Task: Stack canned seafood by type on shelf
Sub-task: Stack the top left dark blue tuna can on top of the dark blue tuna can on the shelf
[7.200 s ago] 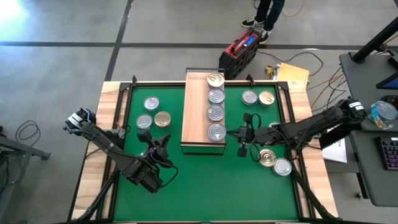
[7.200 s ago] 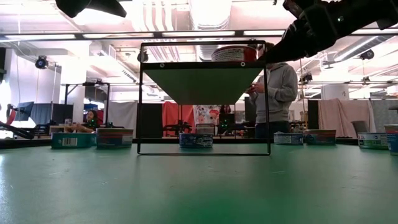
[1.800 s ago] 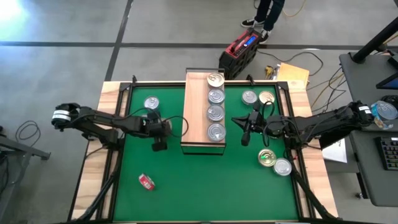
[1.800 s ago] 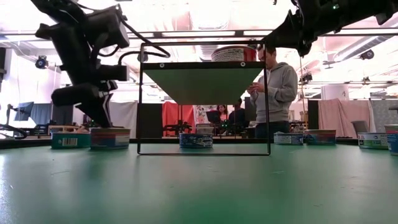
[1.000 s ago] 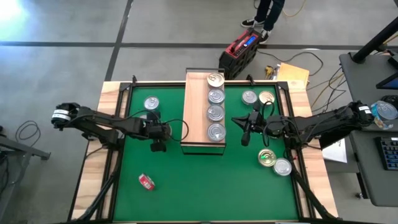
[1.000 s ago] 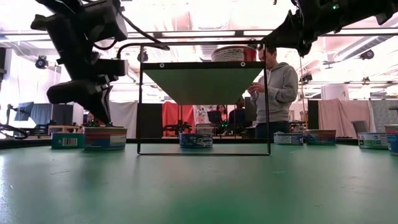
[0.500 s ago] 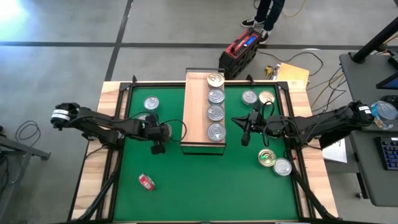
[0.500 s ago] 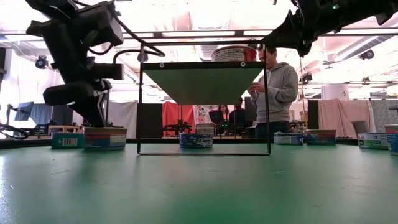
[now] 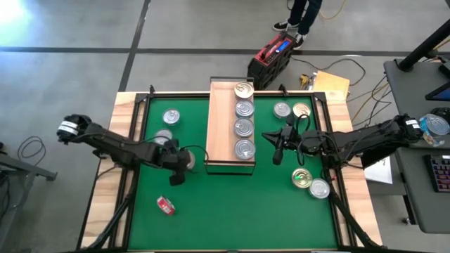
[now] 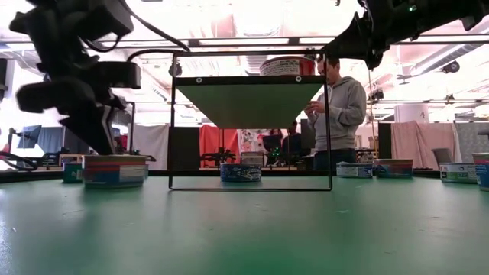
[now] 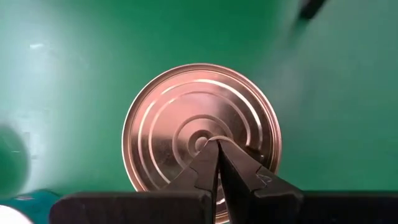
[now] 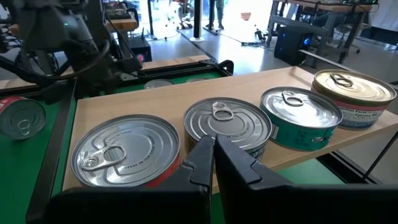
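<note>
The left pincer (image 11: 216, 144) is closed, its tips pressing on the centre of a copper-toned tin lid (image 11: 201, 137) that lies flat on the green mat (image 9: 239, 204), just left of the shelf (image 9: 219, 130). The right pincer (image 12: 214, 142), also closed and empty, hangs beside the shelf's right edge, facing four tins (image 12: 228, 126) lined along the board.

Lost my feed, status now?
Left gripper shut, tips on gold can on mat. Right gripper shut beside shelf. Four cans shelved. Nothing blocking.
</note>
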Motion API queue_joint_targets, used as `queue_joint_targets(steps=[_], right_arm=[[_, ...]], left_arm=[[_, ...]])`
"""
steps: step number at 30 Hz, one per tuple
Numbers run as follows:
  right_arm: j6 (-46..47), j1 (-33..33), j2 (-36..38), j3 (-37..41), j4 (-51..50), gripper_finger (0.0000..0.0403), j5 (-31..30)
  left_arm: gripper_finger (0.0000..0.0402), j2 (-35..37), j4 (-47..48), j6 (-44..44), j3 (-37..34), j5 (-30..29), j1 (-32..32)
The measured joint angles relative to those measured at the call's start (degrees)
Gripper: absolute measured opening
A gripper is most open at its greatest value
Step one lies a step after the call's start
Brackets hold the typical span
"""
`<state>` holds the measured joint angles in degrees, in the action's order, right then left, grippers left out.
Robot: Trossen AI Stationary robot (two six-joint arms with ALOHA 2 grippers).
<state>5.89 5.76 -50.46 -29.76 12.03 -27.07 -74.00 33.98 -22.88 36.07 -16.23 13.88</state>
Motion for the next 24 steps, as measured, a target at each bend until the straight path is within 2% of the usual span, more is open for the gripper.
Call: queue_joint_targets(steps=[11,18,24], right_arm=[[2.55,0.39,0.15,-0.07,-0.06,0.0009,1.49],[6.30,5.45,0.15,-0.07,0.19,0.0009,1.90],[8.76,12.96,0.07,-0.07,0.66,0.0009,-6.14]], left_arm=[[0.0000,-0.33,-0.49,-7.66,3.22,1.97,9.99],[0.0000,-1.62,-1.39,-11.38,3.45,-1.71,15.37],[0.0000,-1.97,0.52,-11.00,4.36,-6.09,17.26]])
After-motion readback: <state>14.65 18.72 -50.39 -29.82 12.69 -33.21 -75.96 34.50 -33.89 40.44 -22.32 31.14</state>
